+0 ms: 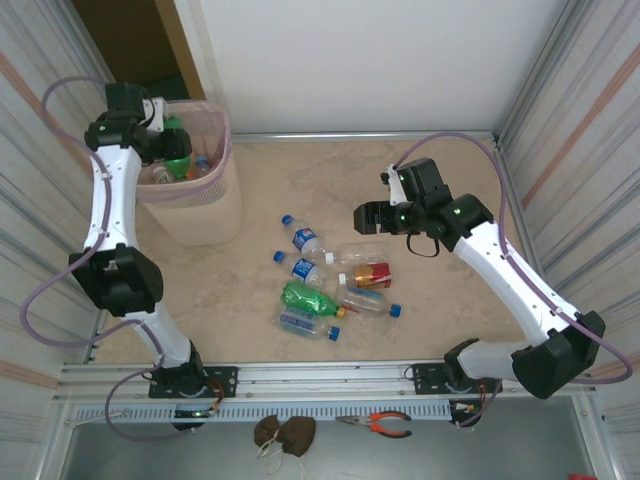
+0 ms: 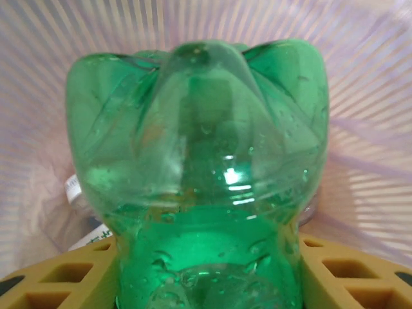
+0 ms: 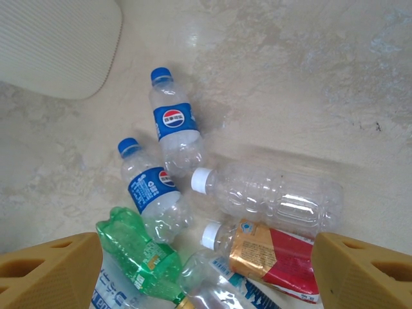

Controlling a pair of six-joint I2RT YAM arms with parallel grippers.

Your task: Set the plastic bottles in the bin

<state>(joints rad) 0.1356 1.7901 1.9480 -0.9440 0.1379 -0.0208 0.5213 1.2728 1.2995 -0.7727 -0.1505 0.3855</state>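
Observation:
My left gripper point(image 1: 165, 140) hangs over the mouth of the pale pink bin point(image 1: 215, 215), shut on a green plastic bottle point(image 1: 178, 163). In the left wrist view that green bottle point(image 2: 199, 161) sits between the yellow fingers point(image 2: 58, 277), with the bin's liner point(image 2: 367, 96) behind it. Other bottles point(image 1: 200, 166) lie inside the bin. My right gripper point(image 1: 366, 216) is open above a pile on the floor. In the pile are four blue-capped bottles point(image 3: 174, 119) point(image 3: 151, 190), a clear white-capped one point(image 3: 277, 196), a red-and-orange labelled one point(image 3: 273, 254) and a green one point(image 3: 138, 254).
The bin stands at the back left against a corrugated wall point(image 1: 40, 120). Another such wall point(image 1: 590, 150) closes the right side. Red-handled pliers point(image 1: 378, 425) and a brown lump point(image 1: 283, 432) lie on the front ledge below the metal rail point(image 1: 320, 375).

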